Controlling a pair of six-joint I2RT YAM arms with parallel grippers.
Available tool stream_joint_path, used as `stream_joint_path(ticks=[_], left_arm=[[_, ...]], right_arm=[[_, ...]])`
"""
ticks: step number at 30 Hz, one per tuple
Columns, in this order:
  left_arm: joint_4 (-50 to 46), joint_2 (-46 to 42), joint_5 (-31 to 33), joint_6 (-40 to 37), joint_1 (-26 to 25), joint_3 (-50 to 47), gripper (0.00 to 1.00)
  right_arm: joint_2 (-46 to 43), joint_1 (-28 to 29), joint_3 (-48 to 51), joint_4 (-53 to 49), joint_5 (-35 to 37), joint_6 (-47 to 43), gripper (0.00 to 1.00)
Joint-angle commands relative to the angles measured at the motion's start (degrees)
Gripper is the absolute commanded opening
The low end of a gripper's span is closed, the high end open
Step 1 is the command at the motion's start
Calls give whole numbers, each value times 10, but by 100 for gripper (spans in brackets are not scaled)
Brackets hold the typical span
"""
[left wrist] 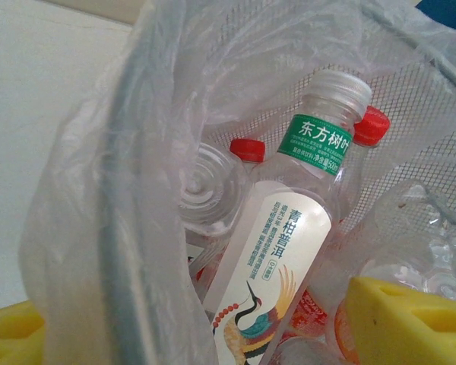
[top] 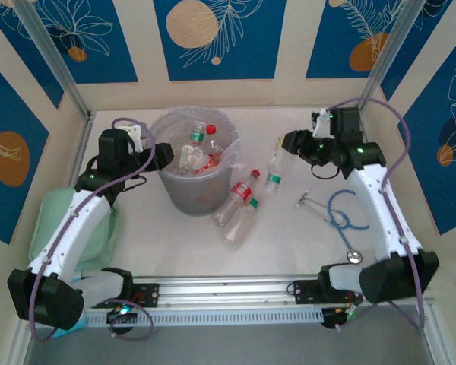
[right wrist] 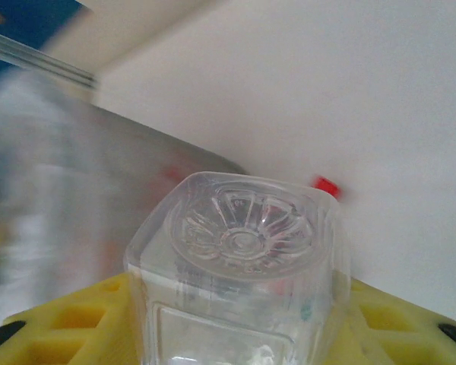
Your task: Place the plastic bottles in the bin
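The bin (top: 169,179), a grey round bucket lined with a clear bag, stands mid-table with several plastic bottles inside (top: 197,144). My left gripper (top: 164,156) hangs at its left rim, open. In the left wrist view its yellow fingers (left wrist: 406,323) sit over the bag, above a white-labelled bottle (left wrist: 289,243) and red-capped ones (left wrist: 247,149). My right gripper (top: 290,144) is shut on a clear green-banded bottle (top: 275,173), to the right of the bin. The right wrist view shows that bottle's base (right wrist: 243,236) between the yellow pads (right wrist: 399,327). A red-labelled bottle and a green-capped one lie on the table.
A pale green tray (top: 49,220) lies under the left arm at the table's left. A blue stethoscope (top: 342,214) lies by the right arm. A metal rail (top: 228,290) runs along the near edge, and patterned walls close in the sides and back.
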State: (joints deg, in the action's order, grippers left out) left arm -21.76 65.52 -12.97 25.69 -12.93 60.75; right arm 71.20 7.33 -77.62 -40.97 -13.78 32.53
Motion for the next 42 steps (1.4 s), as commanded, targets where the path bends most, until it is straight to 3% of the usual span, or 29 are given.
stream_joint_path(ticks=[1,5,12,18,31,33,39,42], left_arm=[[26,7,-34,16,-11,-16,77],[55,7,-50,32,-18,-37,77],[80,10,-70,41,-28,-54,77],[87,-8,-77,39,-34,-61,78],[84,-21,-74,38,-33,-56,81],[82,-24,-70,34,-33,-56,81],[61,-19,-64,20,-33,-41,83],[61,-15,-65,19,-34,-38,83]], right_arm=[[-39,20,-24,87,-64,68,28],[-49,92,-32,196,-11,79,23],[21,192,-52,326,69,77,19],[107,229,-88,400,84,95,19],[301,287,-208,345,104,101,20],[321,289,-218,335,104,106,24],[338,294,-247,265,54,129,69],[318,297,-255,219,75,108,81]])
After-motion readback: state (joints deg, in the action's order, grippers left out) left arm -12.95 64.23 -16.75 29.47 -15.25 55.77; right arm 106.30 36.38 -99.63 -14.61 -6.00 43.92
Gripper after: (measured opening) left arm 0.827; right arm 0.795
